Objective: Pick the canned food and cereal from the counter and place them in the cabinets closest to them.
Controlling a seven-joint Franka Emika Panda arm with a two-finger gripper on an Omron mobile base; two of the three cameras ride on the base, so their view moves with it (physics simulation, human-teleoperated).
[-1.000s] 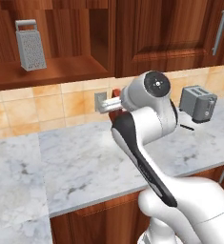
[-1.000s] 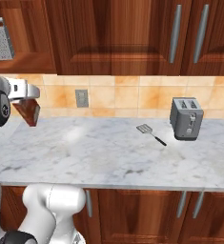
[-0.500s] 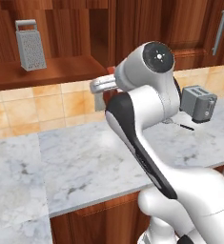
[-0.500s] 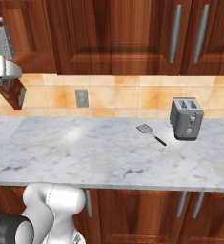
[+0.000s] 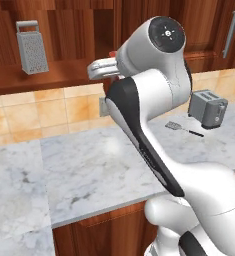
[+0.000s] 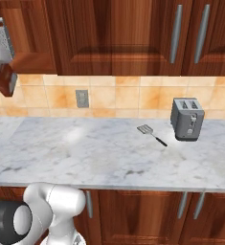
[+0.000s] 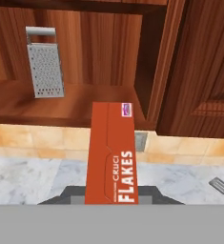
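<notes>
The cereal (image 7: 111, 153), a reddish-brown box printed "FLAKES", sits between the fingers of my gripper (image 7: 111, 196), which is shut on it. The box hangs in the air in front of the open shelf recess (image 7: 66, 102) of the dark wooden cabinets (image 7: 199, 71), well above the marble counter (image 6: 109, 153). From the right base view the cereal (image 6: 4, 81) hangs under my hand at the far left edge. The left base view has my gripper (image 5: 103, 70) level with the shelf. The canned food is out of view.
A silver box grater (image 7: 45, 69) stands on the left of the shelf recess; the box grater (image 5: 31, 47) also shows at upper left. A grey toaster (image 6: 186, 118) and a spatula (image 6: 151, 134) lie on the counter to the right. A wall outlet (image 6: 82, 98) is on the tiles.
The arm has swung up and left, lifting the cereal box from just above the counter to the level of the open shelf.
</notes>
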